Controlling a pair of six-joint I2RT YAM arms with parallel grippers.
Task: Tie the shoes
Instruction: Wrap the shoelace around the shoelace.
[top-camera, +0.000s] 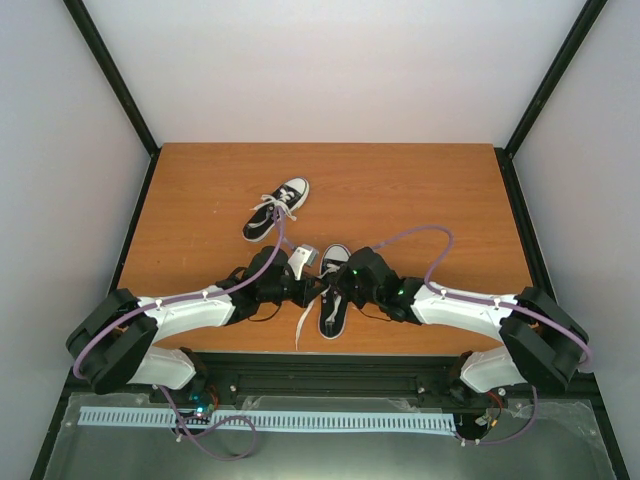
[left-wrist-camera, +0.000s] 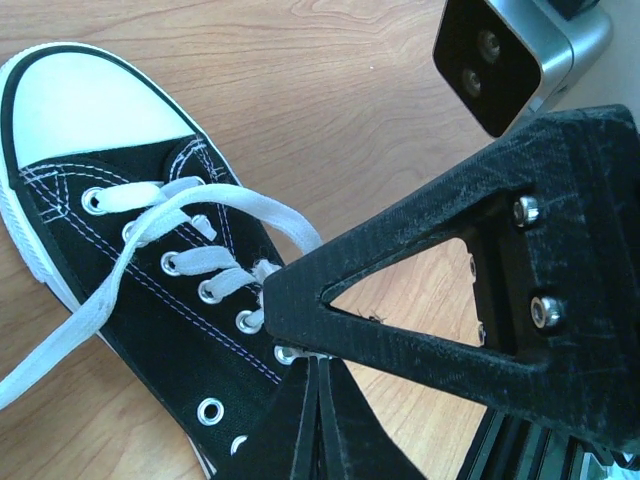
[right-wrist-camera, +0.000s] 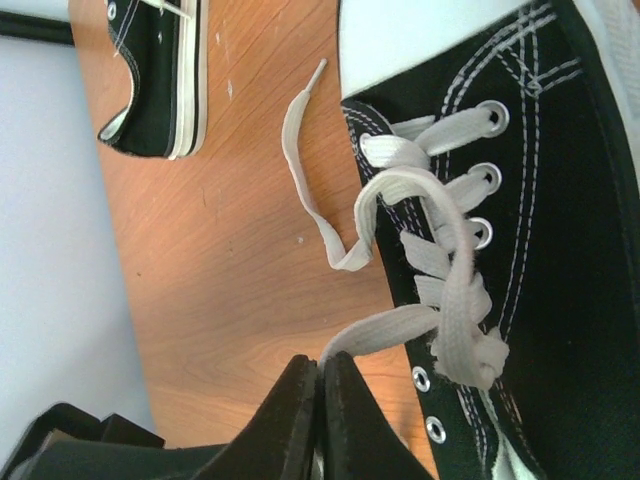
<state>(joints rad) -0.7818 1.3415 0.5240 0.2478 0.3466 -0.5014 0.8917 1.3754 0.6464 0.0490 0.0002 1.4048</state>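
Two black shoes with white toe caps lie on the wooden table. The far shoe (top-camera: 277, 208) (right-wrist-camera: 160, 80) lies apart, its laces tied in a bow. The near shoe (top-camera: 333, 305) (left-wrist-camera: 120, 260) (right-wrist-camera: 560, 250) sits between both grippers. My right gripper (top-camera: 338, 282) (right-wrist-camera: 321, 362) is shut on a white lace (right-wrist-camera: 400, 325) that runs from the crossed laces over the tongue. My left gripper (top-camera: 312, 284) (left-wrist-camera: 320, 358) is shut beside the eyelets, with a sliver of white lace at its tips. The right gripper's finger (left-wrist-camera: 420, 300) crosses right over those tips. The other lace (right-wrist-camera: 300, 150) trails loose on the table.
A loose lace end (top-camera: 300, 328) runs toward the table's near edge (top-camera: 330, 352). The right wrist camera housing (left-wrist-camera: 510, 55) hangs close above the left gripper. Black frame posts and pale walls bound the table on three sides.
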